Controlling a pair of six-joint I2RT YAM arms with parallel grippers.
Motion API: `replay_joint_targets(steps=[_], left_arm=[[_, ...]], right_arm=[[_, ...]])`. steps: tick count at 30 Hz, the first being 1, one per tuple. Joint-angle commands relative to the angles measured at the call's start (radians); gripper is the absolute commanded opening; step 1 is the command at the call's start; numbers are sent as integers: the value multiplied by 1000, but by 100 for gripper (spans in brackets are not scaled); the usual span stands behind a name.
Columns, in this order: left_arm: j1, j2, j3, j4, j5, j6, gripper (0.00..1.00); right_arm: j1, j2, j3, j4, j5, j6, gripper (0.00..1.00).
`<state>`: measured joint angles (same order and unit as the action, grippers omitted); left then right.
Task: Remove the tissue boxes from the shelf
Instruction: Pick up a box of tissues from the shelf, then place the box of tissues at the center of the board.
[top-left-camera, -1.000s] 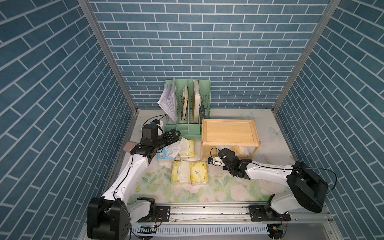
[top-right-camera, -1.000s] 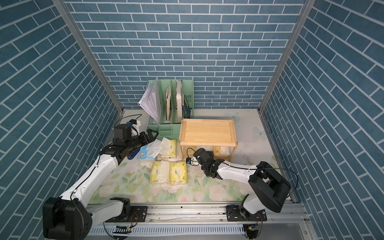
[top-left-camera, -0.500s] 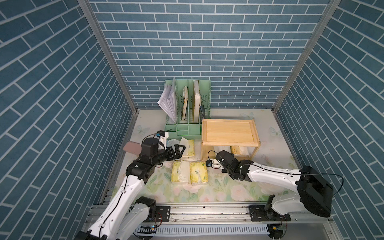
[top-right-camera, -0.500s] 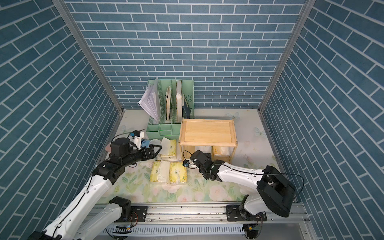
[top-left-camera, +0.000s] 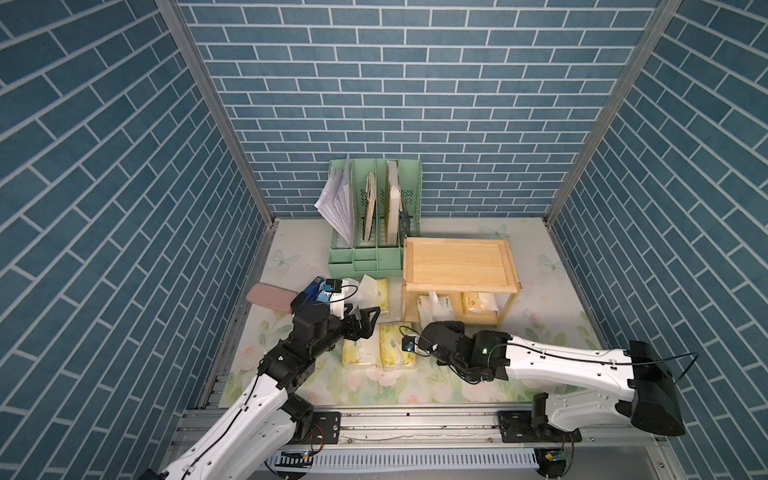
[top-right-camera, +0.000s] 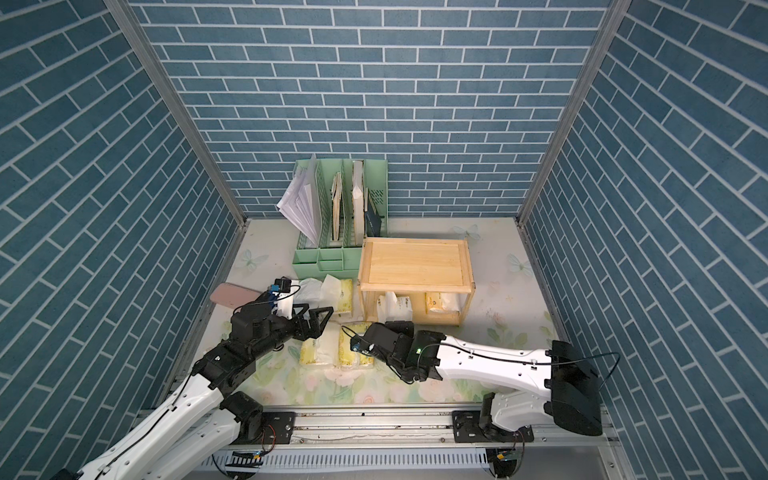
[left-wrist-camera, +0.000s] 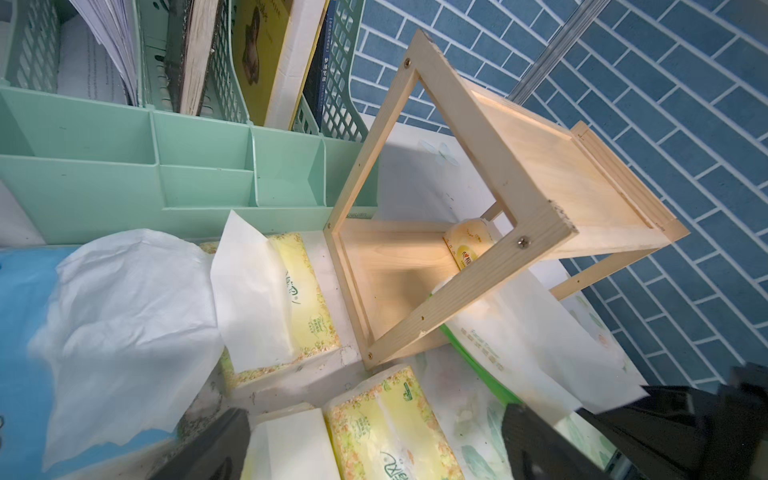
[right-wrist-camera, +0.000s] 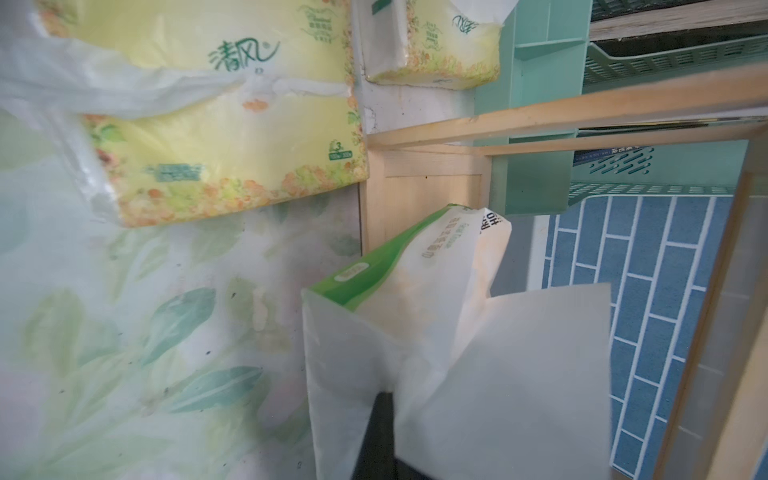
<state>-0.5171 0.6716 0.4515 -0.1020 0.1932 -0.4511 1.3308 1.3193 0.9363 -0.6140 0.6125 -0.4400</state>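
Six packs in all.
- Two at shelf (top-left-camera: 457, 259) lower tier: white pack (top-left-camera: 434, 309) at front-left corner, poking out over front edge; orange pack (top-left-camera: 478, 302) toward right end.
- Four on table (top-left-camera: 540, 320), toward left edge: three yellow packs (top-left-camera: 392, 347), one blue pack (left-wrist-camera: 25, 311).
- Right gripper (right-wrist-camera: 384, 395) pinched tight on white pack.
- Left gripper (top-left-camera: 366, 311) jaws apart, empty, above yellow packs.

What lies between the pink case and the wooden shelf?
The blue-white tissue pack and a pale yellow tissue pack, in both top views.
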Motion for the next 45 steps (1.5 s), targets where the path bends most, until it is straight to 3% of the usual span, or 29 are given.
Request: replay_joint_targets(steps=[1, 14, 32, 38, 45], left_arm=[[-21, -26, -33, 63, -49, 48, 100], [-46, -60, -58, 56, -101, 73, 100], [-45, -38, -45, 41, -124, 85, 100], [-45, 0, -35, 43, -122, 91, 100], [-46, 17, -25, 40, -124, 102, 100]], right_arm=[[54, 19, 24, -157, 38, 165, 0], [181, 105, -48, -109, 24, 285, 0], [160, 192, -157, 155, 56, 135, 0], [159, 142, -131, 109, 0, 139, 30], [155, 20, -106, 1, -63, 134, 54]])
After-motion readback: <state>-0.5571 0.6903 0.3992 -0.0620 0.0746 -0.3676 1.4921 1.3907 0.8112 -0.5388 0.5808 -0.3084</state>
